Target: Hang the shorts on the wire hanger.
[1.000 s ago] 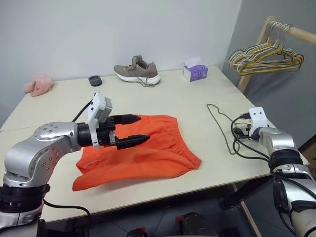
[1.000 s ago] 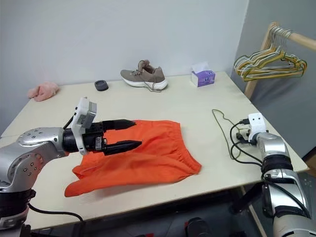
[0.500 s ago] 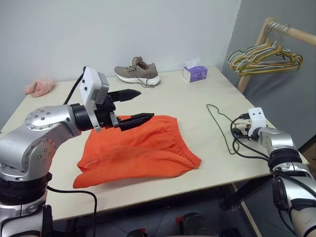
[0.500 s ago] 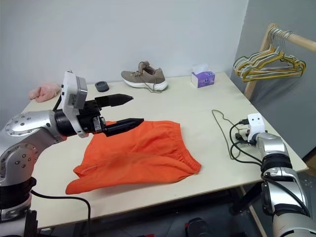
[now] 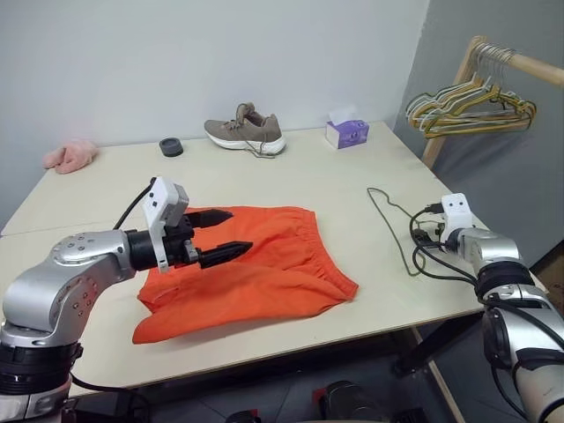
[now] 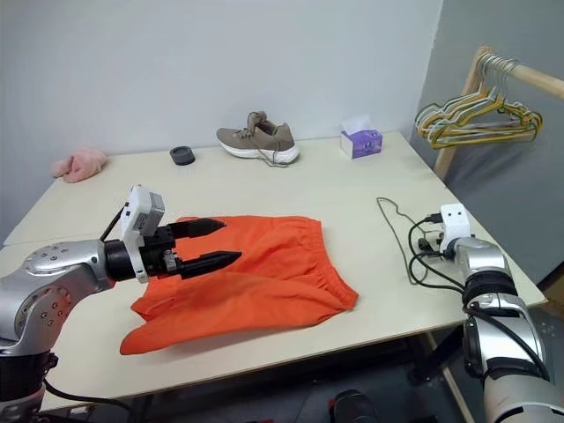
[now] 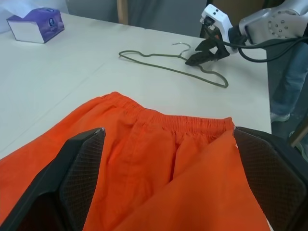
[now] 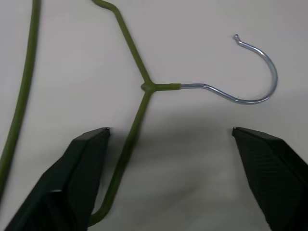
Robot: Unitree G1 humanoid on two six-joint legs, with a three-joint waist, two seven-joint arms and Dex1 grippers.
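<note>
Here, wire hanger (image 5: 392, 226) flat near table's (image 5: 291, 335) right edge — shorts (image 5: 256, 269) mid-table.

The bright orange fabric shorts (image 5: 251, 269) are partly covered in the head views by the left gripper (image 5: 226, 235), which hides a patch near their far left corner. In the left wrist view the shorts run off the picture's edges, so the leg openings cannot be seen. The thin olive-green wire hanger (image 8: 130, 120) is cut off in the right wrist view; parts of its shoulders and lower bar lie outside the picture. In the head views the right gripper's tips are partly hidden behind the black cables. The bunch of pastel wire hangers (image 5: 467, 101) is too tangled to count.
</note>
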